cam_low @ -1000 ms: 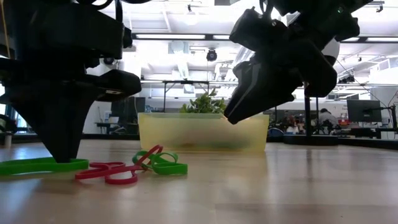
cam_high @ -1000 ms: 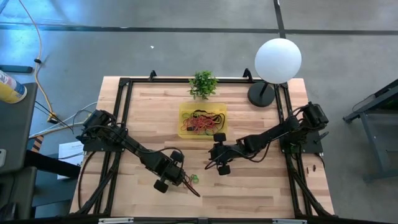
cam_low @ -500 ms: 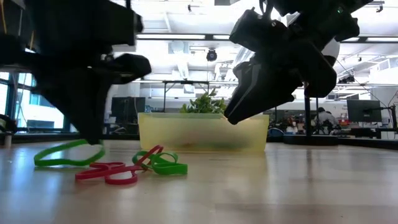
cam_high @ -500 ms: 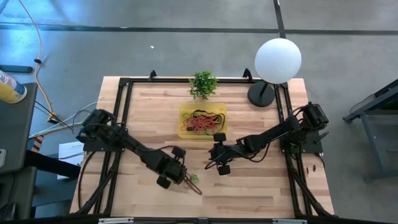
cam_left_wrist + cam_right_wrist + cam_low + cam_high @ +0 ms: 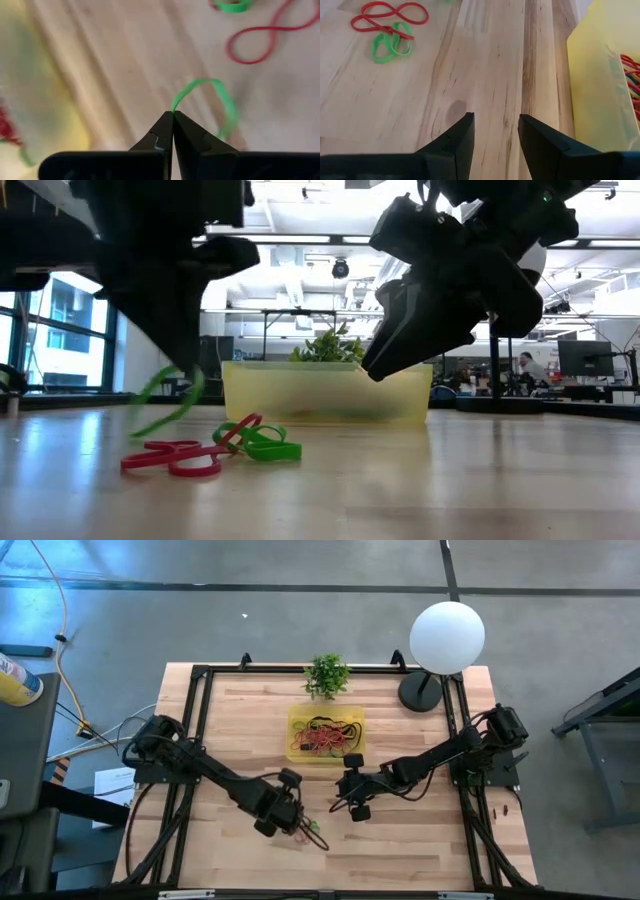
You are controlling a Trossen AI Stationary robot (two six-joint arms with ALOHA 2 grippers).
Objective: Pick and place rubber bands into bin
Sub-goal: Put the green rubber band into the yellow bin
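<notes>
**Green band off the worktop in the left hand**

A green rubber band [image 5: 212, 100] hangs pinched between the tips of the left hand [image 5: 173, 119], fingers pressed tight together on one end of the loop while the rest droops free. From the low view that same band [image 5: 165, 395] dangles clear above the wood, blurred, under the left hand [image 5: 180, 350].

Right below and beside it, more bands lie on the worktop [image 5: 420, 840]: a red loop [image 5: 175, 458] twisted into a figure-eight, and a green loop [image 5: 262, 444] folded over, touching the red one. The right wrist view shows this little cluster too, red [image 5: 390, 14] crossing green [image 5: 391, 45].

Further back sits the bin [image 5: 296, 736], translucent yellow, with a tangle of red, orange and dark rubber bands [image 5: 326, 736] already inside. In the high view the left hand [image 5: 285, 812] is in front of the bin and a little to the left, well apart from it.

The right hand [image 5: 352, 790] hovers just in front of the bin's near right corner, fingers [image 5: 460, 137] spread apart, nothing between them, the bin's yellow wall [image 5: 592, 85] close beside it.

Behind the bin stands a small potted plant [image 5: 327, 674], and to the right of that a white globe lamp [image 5: 446, 636].
</notes>
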